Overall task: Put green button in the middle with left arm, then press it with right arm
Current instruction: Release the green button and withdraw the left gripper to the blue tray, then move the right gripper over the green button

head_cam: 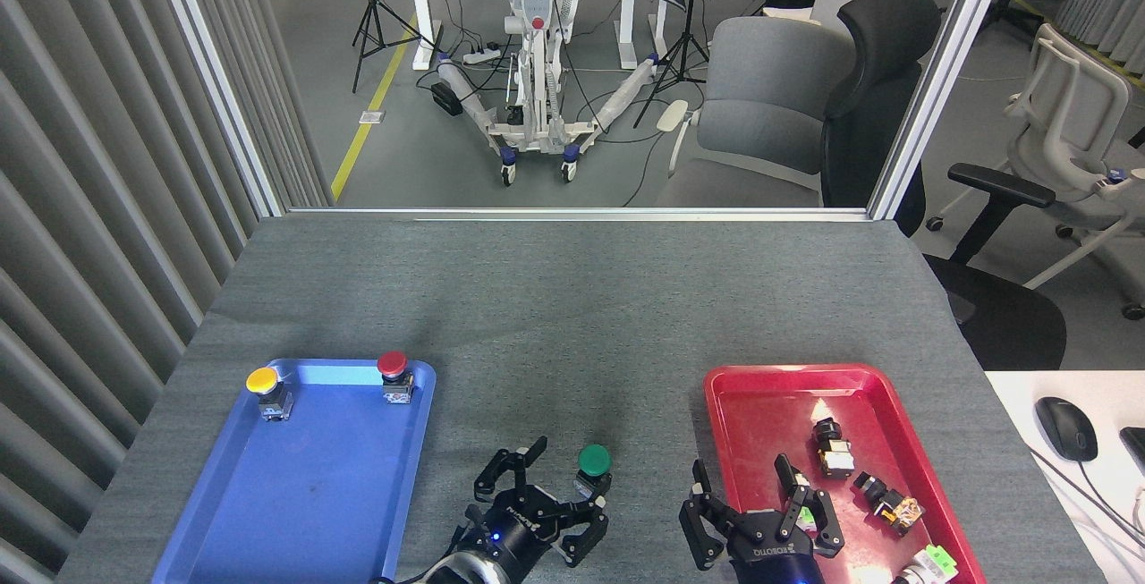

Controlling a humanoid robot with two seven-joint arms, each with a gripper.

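Observation:
The green button (594, 460) stands upright on the grey cloth of the middle (572, 325), between the two trays and near the table's front edge. My left gripper (556, 482) lies just to the left of it, open. One finger points up at the left and the other sits close against the button's base; whether it touches is unclear. My right gripper (741, 482) is open with nothing between its fingers, hovering over the red tray's left edge, a short way right of the button.
A blue tray (268, 512) at the left holds a yellow button (262, 381) and a red button (392, 365). The red tray (760, 387) at the right holds several small switches. A black mouse (1066, 416) lies on a white desk at the far right.

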